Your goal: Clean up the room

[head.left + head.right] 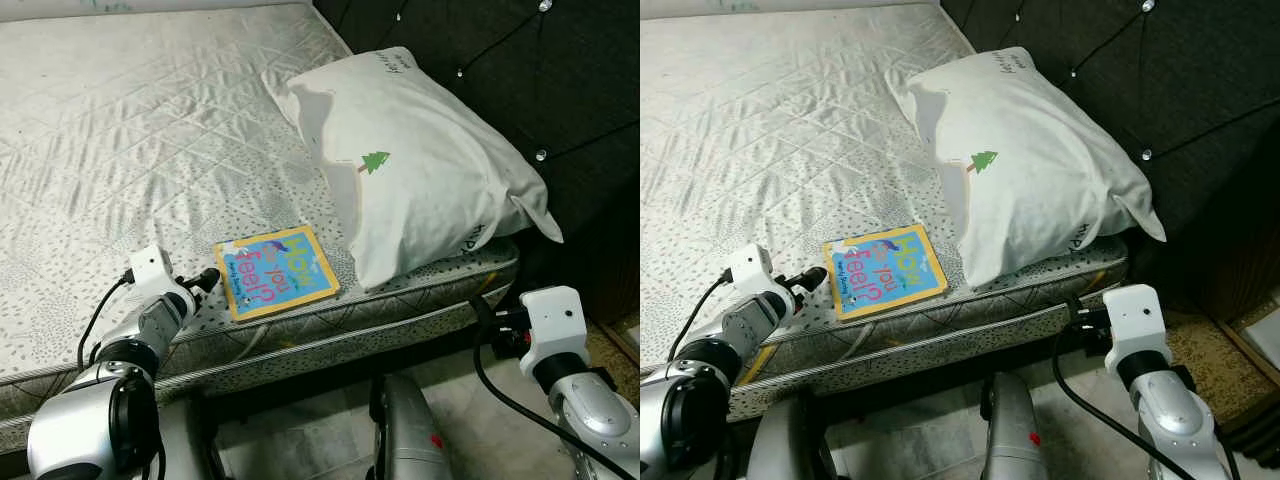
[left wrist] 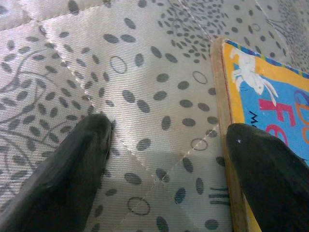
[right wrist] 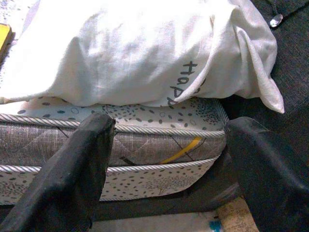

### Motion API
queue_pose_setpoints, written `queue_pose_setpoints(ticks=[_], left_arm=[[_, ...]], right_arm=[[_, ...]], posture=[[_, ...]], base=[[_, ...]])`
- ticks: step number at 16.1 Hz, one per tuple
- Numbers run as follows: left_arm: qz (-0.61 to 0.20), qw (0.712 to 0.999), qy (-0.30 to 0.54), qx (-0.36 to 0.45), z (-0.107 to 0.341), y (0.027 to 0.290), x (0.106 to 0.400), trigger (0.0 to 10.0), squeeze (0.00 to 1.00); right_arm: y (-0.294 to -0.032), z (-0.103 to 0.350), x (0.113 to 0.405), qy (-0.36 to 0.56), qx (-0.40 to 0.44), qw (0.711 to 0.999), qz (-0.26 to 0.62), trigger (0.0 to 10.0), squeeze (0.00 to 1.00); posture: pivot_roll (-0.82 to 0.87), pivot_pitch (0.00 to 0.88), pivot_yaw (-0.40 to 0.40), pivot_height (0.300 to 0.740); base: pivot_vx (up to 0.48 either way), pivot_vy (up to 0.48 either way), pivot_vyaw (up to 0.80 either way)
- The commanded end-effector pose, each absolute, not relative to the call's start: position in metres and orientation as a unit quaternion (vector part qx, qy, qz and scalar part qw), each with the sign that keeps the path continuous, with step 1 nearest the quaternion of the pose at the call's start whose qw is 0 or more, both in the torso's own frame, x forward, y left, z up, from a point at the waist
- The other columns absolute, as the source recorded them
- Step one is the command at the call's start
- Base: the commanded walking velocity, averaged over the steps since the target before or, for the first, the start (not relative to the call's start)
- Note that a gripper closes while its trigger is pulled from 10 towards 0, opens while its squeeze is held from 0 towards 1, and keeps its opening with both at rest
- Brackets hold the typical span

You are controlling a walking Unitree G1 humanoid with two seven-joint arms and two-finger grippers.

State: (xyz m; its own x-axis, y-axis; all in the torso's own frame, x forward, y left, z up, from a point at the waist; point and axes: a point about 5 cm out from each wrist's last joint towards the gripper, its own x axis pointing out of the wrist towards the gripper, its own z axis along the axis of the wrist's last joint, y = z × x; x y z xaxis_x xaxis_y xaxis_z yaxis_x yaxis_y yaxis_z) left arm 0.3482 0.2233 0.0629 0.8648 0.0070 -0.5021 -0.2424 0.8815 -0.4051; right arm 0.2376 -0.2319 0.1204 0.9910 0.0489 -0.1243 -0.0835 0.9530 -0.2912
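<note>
A children's book (image 1: 275,270) with a blue cover and yellow border lies flat near the mattress's front edge, just left of a white pillow (image 1: 410,160). My left gripper (image 1: 204,281) rests on the mattress at the book's left edge, open; in the left wrist view one finger (image 2: 268,174) overlaps the book's (image 2: 260,92) border and the other (image 2: 72,169) sits on the fabric. My right gripper (image 1: 480,315) is open, held low beside the bed's side below the pillow (image 3: 145,53).
The grey patterned mattress (image 1: 130,140) stretches back and left. A dark tufted headboard (image 1: 500,60) rises behind the pillow. Light floor (image 1: 470,420) lies below the bed frame between my arms.
</note>
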Motion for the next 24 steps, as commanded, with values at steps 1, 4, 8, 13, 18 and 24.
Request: queue_pose_setpoints(ticks=[1,4,8,13,18,24], left_arm=[[0.085,0.928,0.272,-0.239,0.054,0.225,0.342,10.0,0.00],[0.107,0.926,0.273,-0.238,0.054,0.234,0.339,10.0,0.00],[0.134,0.921,0.272,-0.246,0.055,0.244,0.338,10.0,0.00],[0.152,0.924,0.264,-0.229,0.066,0.253,0.343,10.0,0.00],[0.174,0.932,0.248,-0.200,0.081,0.267,0.348,10.0,0.00],[0.111,0.950,0.247,-0.153,0.089,0.238,0.362,10.0,0.00]], right_arm=[[-0.235,0.121,0.236,0.063,-0.152,0.986,0.033,10.0,0.00],[-0.236,0.120,0.234,0.065,-0.151,0.986,0.032,10.0,0.00],[-0.236,0.119,0.233,0.068,-0.150,0.986,0.034,10.0,0.00],[-0.236,0.119,0.232,0.071,-0.146,0.986,0.034,10.0,0.00],[-0.236,0.119,0.232,0.073,-0.141,0.987,0.033,10.0,0.00],[-0.230,0.120,0.238,0.063,-0.134,0.988,0.034,10.0,0.00]], posture=[[-0.34,0.105,-0.029,0.525],[-0.34,0.107,-0.026,0.525],[-0.34,0.111,-0.026,0.525],[-0.35,0.113,-0.024,0.525],[-0.36,0.111,-0.017,0.525],[-0.34,0.095,-0.002,0.525]], base=[[0.000,0.000,0.00],[0.000,0.000,0.00],[0.000,0.000,0.00],[0.000,0.000,0.00],[0.000,0.000,0.00],[0.000,0.000,0.00]])
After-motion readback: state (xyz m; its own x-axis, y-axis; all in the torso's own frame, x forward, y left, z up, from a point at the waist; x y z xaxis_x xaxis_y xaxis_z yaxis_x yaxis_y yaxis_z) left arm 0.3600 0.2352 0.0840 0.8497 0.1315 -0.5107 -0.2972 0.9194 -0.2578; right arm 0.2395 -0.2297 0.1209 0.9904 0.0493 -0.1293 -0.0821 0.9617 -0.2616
